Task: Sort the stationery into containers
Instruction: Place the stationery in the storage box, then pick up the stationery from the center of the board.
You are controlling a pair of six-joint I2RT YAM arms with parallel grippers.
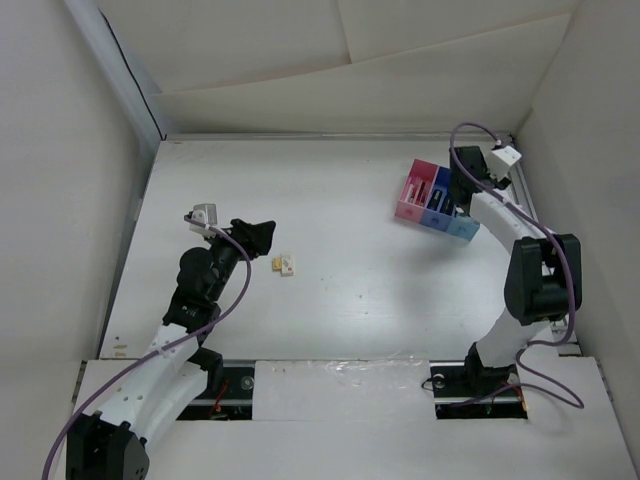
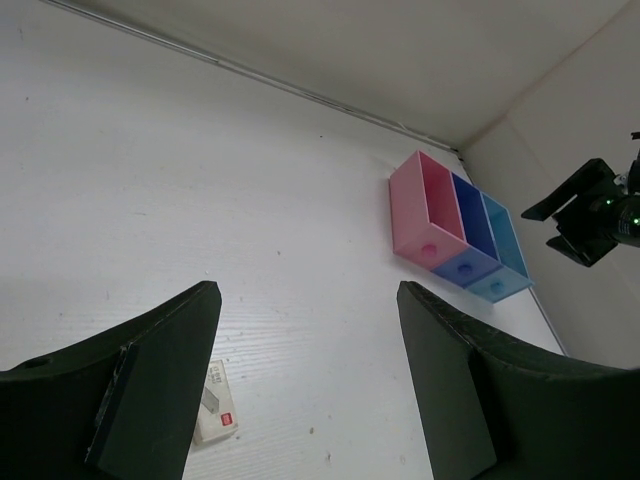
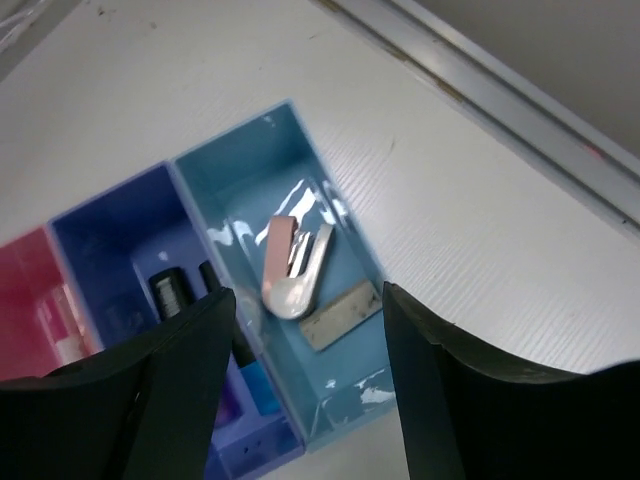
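Observation:
The containers (image 1: 432, 198) are three joined bins, pink, dark blue and light blue, at the far right of the table. My right gripper (image 1: 463, 196) hovers open just above the light blue bin (image 3: 262, 170). In that bin lie a pink-and-silver clip-like item (image 3: 292, 264) and a flat grey strip (image 3: 340, 315). Black marker-like sticks (image 3: 168, 294) stand in the dark blue bin. My left gripper (image 1: 262, 234) is open and empty at mid-left. Small cream blocks (image 1: 285, 264) lie on the table just right of it. One cream block (image 2: 216, 402) shows beside the left finger (image 2: 160, 380).
White walls enclose the table on three sides, with a metal rail (image 1: 130, 90) along the far left corner. The bins (image 2: 452, 228) sit close to the right wall. The right arm's black gripper (image 2: 592, 208) shows to the right of them in the left wrist view.

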